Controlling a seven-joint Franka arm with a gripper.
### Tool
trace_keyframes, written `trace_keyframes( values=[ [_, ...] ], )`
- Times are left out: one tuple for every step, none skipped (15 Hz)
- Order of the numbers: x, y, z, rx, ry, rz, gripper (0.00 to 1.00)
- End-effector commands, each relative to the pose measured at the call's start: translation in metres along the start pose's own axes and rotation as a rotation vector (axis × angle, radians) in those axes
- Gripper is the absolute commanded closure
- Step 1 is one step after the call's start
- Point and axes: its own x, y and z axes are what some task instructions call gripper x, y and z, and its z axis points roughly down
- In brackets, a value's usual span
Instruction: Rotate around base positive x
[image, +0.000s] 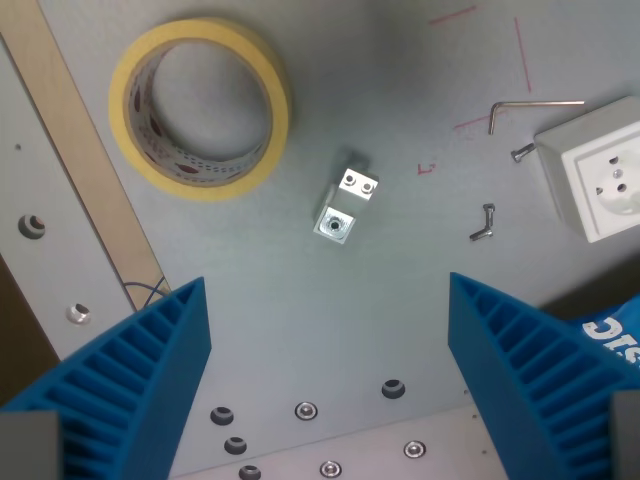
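My gripper (328, 345) is open, its two blue ribbed fingers (150, 365) rising from the bottom corners of the wrist view with nothing between them. Straight beyond the gap, a small metal block (343, 208) lies on the grey table (400, 300); it shows two shiny faces with holes. The block sits well clear of both fingertips, a little above the middle of the view.
A roll of yellow tape (200, 105) lies at the upper left. A white power socket (598, 180), an Allen key (530, 107) and small screws (484, 222) are at the upper right. A wooden strip (85, 150) runs down the left. Bolt holes (306, 410) dot the bottom.
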Motion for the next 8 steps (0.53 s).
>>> trace_keyframes(
  values=[
    [0.0009,0.0035,-0.0019,0.143,-0.034,-0.01,0.0],
    [0.0009,0.0035,-0.0019,0.156,-0.037,-0.01,0.0],
    [0.0009,0.0035,-0.0019,0.169,-0.041,-0.011,0.0],
    [0.0009,0.0035,-0.0019,0.182,-0.044,-0.011,0.0],
    [0.0009,0.0035,-0.0019,0.195,-0.048,-0.011,0.0],
    [0.0009,0.0035,-0.0019,0.207,-0.052,-0.011,0.0],
    [0.0009,0.0035,-0.0019,0.22,-0.055,-0.011,0.0],
    [0.0009,0.0035,-0.0019,0.233,-0.059,-0.012,0.0]
  ],
)
